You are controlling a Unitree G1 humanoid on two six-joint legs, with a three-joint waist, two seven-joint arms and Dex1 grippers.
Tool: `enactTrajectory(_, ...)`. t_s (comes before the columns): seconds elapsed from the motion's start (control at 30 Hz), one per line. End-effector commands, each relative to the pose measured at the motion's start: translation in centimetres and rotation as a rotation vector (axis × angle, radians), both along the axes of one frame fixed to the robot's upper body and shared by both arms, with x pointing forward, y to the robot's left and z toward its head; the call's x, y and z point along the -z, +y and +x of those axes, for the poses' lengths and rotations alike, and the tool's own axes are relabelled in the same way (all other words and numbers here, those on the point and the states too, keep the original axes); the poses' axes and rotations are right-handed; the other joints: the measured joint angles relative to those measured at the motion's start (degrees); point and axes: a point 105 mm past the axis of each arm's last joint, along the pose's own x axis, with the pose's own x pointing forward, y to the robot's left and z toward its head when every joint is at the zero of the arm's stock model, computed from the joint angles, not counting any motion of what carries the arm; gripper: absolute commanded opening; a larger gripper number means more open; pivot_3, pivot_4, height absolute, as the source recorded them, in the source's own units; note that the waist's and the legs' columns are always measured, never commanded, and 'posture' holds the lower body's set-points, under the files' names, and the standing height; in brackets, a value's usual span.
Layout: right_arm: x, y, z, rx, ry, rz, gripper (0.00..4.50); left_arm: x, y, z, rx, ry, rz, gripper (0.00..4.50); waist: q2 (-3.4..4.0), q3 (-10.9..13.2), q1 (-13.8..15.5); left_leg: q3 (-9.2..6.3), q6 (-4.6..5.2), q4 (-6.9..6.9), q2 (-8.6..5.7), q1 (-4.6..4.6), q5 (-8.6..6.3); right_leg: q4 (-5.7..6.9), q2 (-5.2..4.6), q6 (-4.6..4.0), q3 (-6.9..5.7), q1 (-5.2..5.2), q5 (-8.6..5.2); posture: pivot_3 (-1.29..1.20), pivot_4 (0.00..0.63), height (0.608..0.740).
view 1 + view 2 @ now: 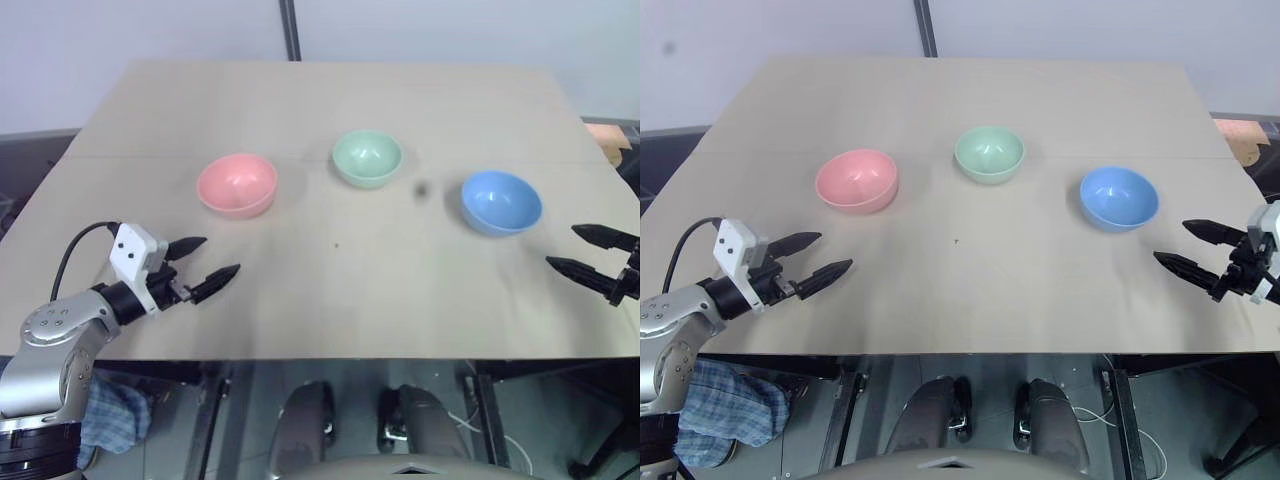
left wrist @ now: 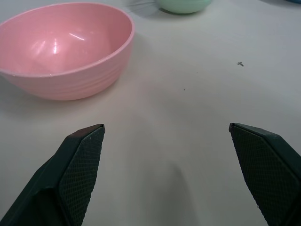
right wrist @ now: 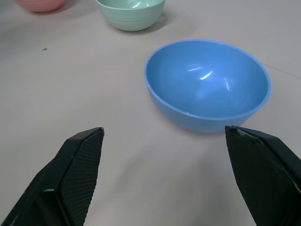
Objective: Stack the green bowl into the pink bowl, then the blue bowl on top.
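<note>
The green bowl (image 1: pixel 367 158) sits mid-desk between the pink bowl (image 1: pixel 237 185) and blue bowl (image 1: pixel 501 202), slightly nearer your left gripper (image 1: pixel 205 267) than your right gripper (image 1: pixel 585 250), both with fingers spread, empty.

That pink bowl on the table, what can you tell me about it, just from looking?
The pink bowl is a small, round, salmon-pink bowl, smooth and plain, with a slight shine inside. It stands upright and empty on the pale tabletop, leftmost in a row of three bowls, set apart from the middle one. Nothing touches it. The left gripper is near it with its fingers open.
</note>
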Motion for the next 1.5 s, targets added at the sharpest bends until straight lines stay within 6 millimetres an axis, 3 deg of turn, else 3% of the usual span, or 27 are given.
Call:
enactTrajectory(0.03,-1.2,0.0,0.1,-0.015,-0.048,-0.025,4.47,-1.6,-0.1,0.1,0.01,-0.068,0.011,4.5,0.0,0.0,0.0,0.0,0.0,0.0,0.0,0.0,0.0,0.0,0.0,0.0,0.0,0.0,0.0,0.0,0.15,0.74)
enactTrajectory(0.9,-0.7,0.6,0.0,-0.014,-0.057,-0.005,4.47,-2.9,-0.1,1.3,0.033,-0.101,0.024,4.5,0.0,0.0,-0.01,0.0,0.0,0.0,0.0,0.0,0.0,0.0,0.01,0.01,-0.01,0.0,0.0,0.0,0.15,0.74)
enactTrajectory(1.13,-1.3,1.4,0.0,-0.036,-0.084,0.011,4.47,-3.9,-0.4,3.3,0.095,-0.135,0.161,4.5,0.0,0.0,0.06,-0.01,0.0,0.01,-0.02,-0.02,0.0,0.0,0.01,0.01,-0.05,0.01,0.0,0.0,0.15,0.74)
enactTrajectory(1.5,-3.7,4.3,-0.1,-0.104,-0.158,0.043,4.47,-3.9,-2.1,9.5,0.216,-0.19,0.421,4.5,0.0,0.0,0.08,0.0,0.01,0.03,-0.04,-0.05,0.0,0.0,0.06,0.02,-0.07,0.0,0.01,0.0,0.15,0.74)
